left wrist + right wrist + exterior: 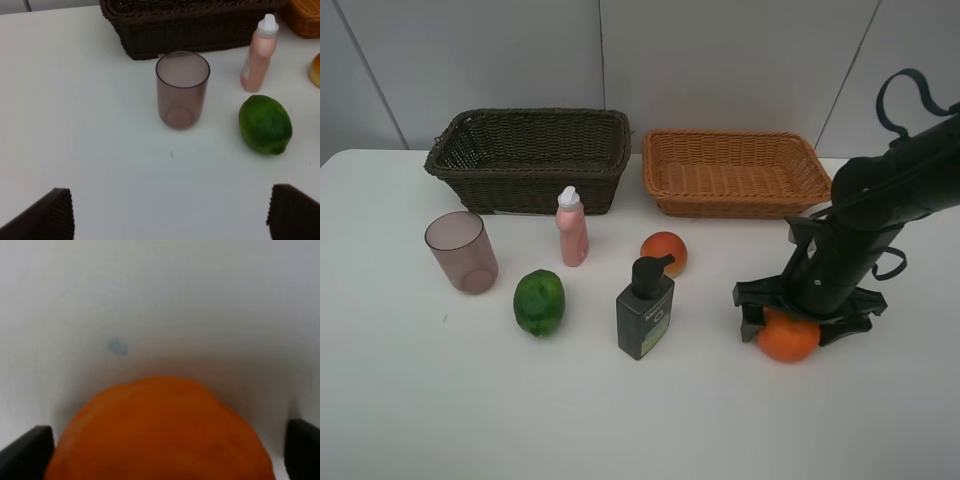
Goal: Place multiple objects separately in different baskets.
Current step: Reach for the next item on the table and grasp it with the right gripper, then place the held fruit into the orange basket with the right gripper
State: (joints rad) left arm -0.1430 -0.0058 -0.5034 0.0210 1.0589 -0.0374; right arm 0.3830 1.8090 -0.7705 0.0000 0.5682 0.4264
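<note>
A white table (pixel 620 420) seen from above, with a dark green pump bottle with a black top (pixel 645 312) standing upright near its middle. All places are given from this bottle.

Just left of it lies a green lime (pixel 539 302). Further left stands an upright translucent mauve plastic cup (pixel 462 250). Behind and to the left stands a pink bottle with a white cap (pixel 571 229). Just behind the pump bottle sits a round reddish-orange fruit (pixel 665 250).

Well behind and to the left is a deep, dark brown rectangular wicker basket (pixel 530 190). Well behind and to the right is a shallower, light orange-tan wicker basket (pixel 735 133).

To the right lies an orange (pixel 787 340) on the table. The right gripper (pixel 803 318) is lowered over it, its black jaws spread wide, one on each side of the fruit.

The left gripper (pixel 170 215) hangs above bare table far to the left, near the cup, jaws spread wide with nothing between them.
</note>
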